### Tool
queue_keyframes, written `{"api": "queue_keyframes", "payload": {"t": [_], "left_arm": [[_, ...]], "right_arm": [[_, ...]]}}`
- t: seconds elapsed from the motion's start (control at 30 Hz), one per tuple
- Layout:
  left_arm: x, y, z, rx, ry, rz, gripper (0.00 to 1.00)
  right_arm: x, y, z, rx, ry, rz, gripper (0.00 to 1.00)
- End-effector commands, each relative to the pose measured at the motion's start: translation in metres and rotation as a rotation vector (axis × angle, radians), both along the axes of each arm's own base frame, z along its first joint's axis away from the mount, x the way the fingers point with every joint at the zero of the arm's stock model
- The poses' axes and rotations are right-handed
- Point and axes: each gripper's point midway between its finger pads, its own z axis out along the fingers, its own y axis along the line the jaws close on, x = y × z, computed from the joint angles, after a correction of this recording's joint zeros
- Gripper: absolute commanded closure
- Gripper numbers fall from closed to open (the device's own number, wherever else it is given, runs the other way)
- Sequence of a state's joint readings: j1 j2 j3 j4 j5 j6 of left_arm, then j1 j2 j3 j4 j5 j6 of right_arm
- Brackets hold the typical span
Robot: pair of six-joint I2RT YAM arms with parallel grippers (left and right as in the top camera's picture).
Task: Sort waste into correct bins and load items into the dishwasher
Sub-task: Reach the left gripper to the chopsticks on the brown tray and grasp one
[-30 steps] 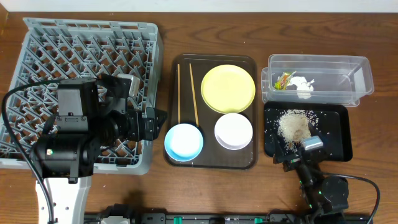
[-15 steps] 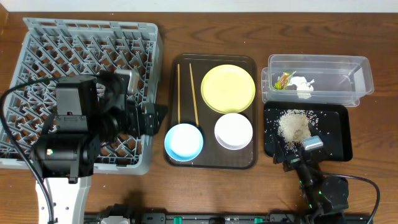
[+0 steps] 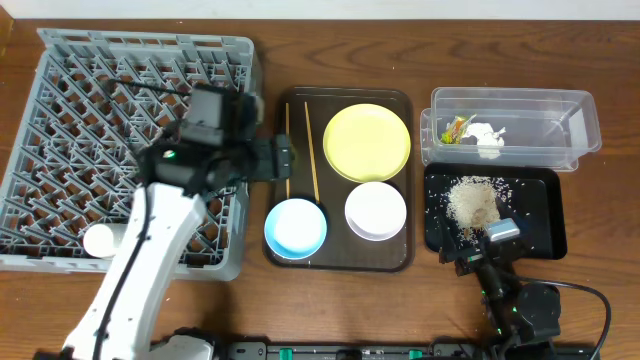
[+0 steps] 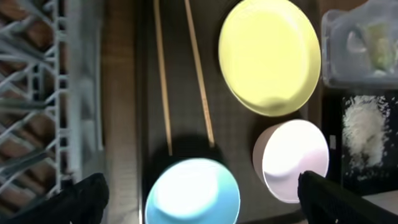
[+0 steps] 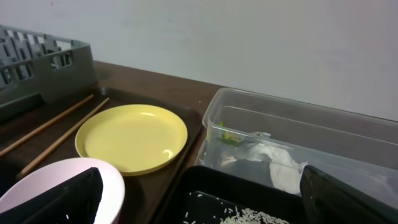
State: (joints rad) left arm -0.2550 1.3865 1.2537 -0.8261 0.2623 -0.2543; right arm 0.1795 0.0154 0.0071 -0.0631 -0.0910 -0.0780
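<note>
My left gripper [image 3: 281, 160] is open and empty, over the left edge of the brown tray, above the chopsticks [image 3: 311, 150]. In the left wrist view its open jaws [image 4: 200, 200] frame the light-blue bowl [image 4: 193, 191], with the chopsticks [image 4: 198, 74], yellow plate [image 4: 269, 56] and white bowl [image 4: 290, 158] beyond. Overhead shows the blue bowl [image 3: 296, 227], white bowl [image 3: 376, 210] and plate [image 3: 367, 142] on the tray. The clear tub [image 3: 575, 128] holds the wrapper [image 3: 458, 128] and tissue [image 3: 489, 139]. The black tray [image 3: 540, 225] holds rice scraps [image 3: 472, 200]. My right gripper [image 3: 472, 252] is open and empty at its front edge.
The grey dish rack [image 3: 90, 120] fills the left side, with a small white round object [image 3: 100, 240] in its front left part. The brown serving tray [image 3: 340, 262] sits in the middle. My left arm crosses the rack's front right part.
My left arm has swung right from over the rack's middle to the brown tray's left edge, uncovering the white round object in the rack. The right arm has not moved.
</note>
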Motion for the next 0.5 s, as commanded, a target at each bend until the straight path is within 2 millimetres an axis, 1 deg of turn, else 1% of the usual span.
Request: {"api": "queue_keyframes", "payload": {"t": [0.0,0.07,0.17,0.27,0.33,0.4,0.47], "left_arm": [[0.014,-0.01,-0.002,-0.001,-0.023,0.016,0.02],[0.022,-0.021,-0.013,0.024,-0.026,-0.005,0.01],[0.032,-0.029,-0.043,0.155,-0.018,-0.011,0.0],[0.032,-0.039,-0.075,0.274,0.017,-0.04,0.02],[0.032,-0.037,-0.096,0.378,0.033,-0.041,0.12],[0.033,-0.037,-0.113,0.436,0.048,-0.047,0.13],[0.032,-0.041,-0.13,0.444,0.085,-0.062,0.17]], "right_arm": [[0.0,-0.001,0.0,-0.008,-0.005,-0.002,0.01],[0.0,-0.001,0.0,-0.008,-0.005,-0.002,0.01],[0.0,-0.001,0.0,-0.008,-0.005,-0.002,0.01],[0.0,-0.001,0.0,-0.008,-0.005,-0.002,0.01],[0.0,-0.001,0.0,-0.008,-0.005,-0.002,0.01],[0.0,-0.001,0.0,-0.008,-0.005,-0.002,0.01],[0.0,-0.001,0.0,-0.008,-0.005,-0.002,0.01]]}}
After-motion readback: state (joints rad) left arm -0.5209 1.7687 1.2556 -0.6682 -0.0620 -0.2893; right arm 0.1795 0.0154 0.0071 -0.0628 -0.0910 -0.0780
